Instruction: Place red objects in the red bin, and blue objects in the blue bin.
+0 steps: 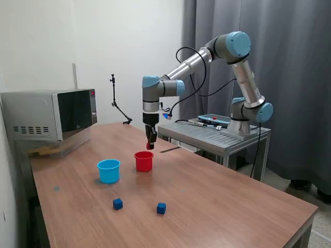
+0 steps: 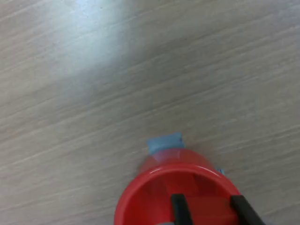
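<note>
While hand (image 1: 150, 145) is hovering just above red cup (image 1: 144, 161), exterior view is showing two blue cubes (image 1: 118, 204) lying on surface (image 1: 217, 196), blue cup (image 1: 108, 171) beside. Wrist view is revealing fingers (image 2: 178, 208) clamping red cube (image 2: 206, 210) over cup mouth; part fingers only when centred.

Round red plastic cup (image 2: 176, 197) cut off by wrist view's edge; lower body out of frame. Black gripper fingers (image 2: 179, 208) cropped likewise, tips only. Red block (image 2: 206, 211) between fingers merges with cup interior, outline unclear. Light blue patch (image 2: 165, 143) behind cup partly hidden, identity unclear. In exterior view, small red item (image 1: 149, 146) at gripper (image 1: 150, 143) too small to resolve.
</note>
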Tool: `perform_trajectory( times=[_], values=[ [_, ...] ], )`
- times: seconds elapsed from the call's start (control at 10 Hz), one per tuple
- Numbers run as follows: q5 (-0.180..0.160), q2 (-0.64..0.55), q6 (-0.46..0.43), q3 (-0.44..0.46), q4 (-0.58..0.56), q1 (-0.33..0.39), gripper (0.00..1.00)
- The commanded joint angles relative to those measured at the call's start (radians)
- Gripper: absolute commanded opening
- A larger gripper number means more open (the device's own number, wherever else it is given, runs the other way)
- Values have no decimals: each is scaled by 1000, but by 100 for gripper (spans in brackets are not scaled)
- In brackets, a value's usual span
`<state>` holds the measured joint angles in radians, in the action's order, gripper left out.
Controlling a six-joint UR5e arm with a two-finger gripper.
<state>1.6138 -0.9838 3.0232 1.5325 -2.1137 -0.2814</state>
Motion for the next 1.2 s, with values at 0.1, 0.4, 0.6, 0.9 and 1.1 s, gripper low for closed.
perform_trajectory(
  times=[0.1,0.4,0.6,0.9,1.1],
  values=[
    [0,0,6,0,0,1,0],
    [-2,2,16,-2,0,1,0],
    [-2,2,16,-6,0,1,0],
    [-2,2,17,-8,0,1,0],
    [0,2,17,-8,0,1,0]
  ],
)
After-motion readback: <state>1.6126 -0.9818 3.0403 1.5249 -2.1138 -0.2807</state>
